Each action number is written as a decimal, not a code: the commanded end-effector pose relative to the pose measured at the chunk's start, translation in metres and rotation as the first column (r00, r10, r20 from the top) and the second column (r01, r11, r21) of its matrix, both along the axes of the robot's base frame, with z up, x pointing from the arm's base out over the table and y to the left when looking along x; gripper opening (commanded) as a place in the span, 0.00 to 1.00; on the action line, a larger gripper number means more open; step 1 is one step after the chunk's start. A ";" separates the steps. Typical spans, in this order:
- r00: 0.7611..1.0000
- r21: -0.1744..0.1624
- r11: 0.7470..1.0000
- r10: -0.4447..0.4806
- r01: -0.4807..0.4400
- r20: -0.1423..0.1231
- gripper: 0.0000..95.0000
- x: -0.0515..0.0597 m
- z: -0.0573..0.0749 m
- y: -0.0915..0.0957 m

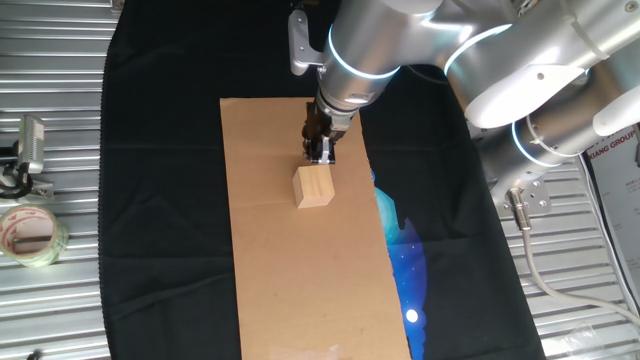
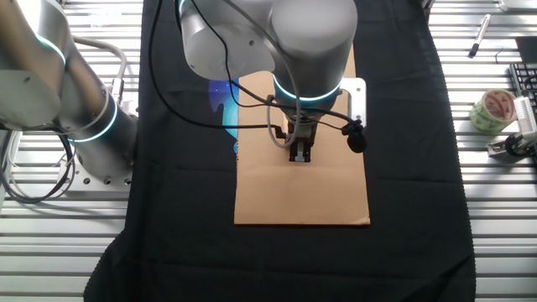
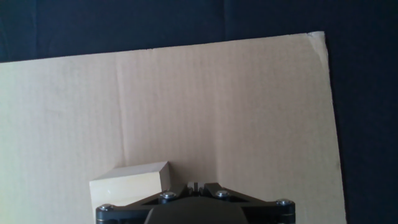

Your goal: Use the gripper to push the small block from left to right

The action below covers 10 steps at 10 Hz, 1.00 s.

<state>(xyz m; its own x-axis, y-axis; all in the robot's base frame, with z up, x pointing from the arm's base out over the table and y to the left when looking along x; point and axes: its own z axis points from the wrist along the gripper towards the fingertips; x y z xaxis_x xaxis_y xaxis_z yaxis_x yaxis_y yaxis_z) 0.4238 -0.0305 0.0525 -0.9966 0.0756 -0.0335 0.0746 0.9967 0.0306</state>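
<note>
The small block (image 1: 313,186), a pale tan wooden cube, rests on the brown cardboard sheet (image 1: 300,270). My gripper (image 1: 320,150) hangs straight down just behind it, fingertips close to the cube's far top edge. In the hand view the block (image 3: 130,180) lies at the lower left, right beside my gripper (image 3: 196,185). The two fingers are pressed together with nothing between them. Whether they touch the block I cannot tell. In the other fixed view my gripper (image 2: 299,153) stands over the cardboard (image 2: 302,201), and the arm hides the block.
A black cloth (image 1: 160,200) with a blue print (image 1: 405,250) covers the table under the cardboard. A roll of tape (image 1: 30,235) and a metal clip (image 1: 30,145) lie on the ribbed metal to the left. The base of my own silver arm (image 1: 560,90) stands at the right.
</note>
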 end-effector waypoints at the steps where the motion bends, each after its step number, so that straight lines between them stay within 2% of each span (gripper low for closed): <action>1: 1.000 0.001 1.000 -0.003 0.003 0.001 0.00 0.000 0.000 0.000; 10: 1.000 0.004 1.000 -0.007 0.007 0.002 0.00 0.000 0.000 0.000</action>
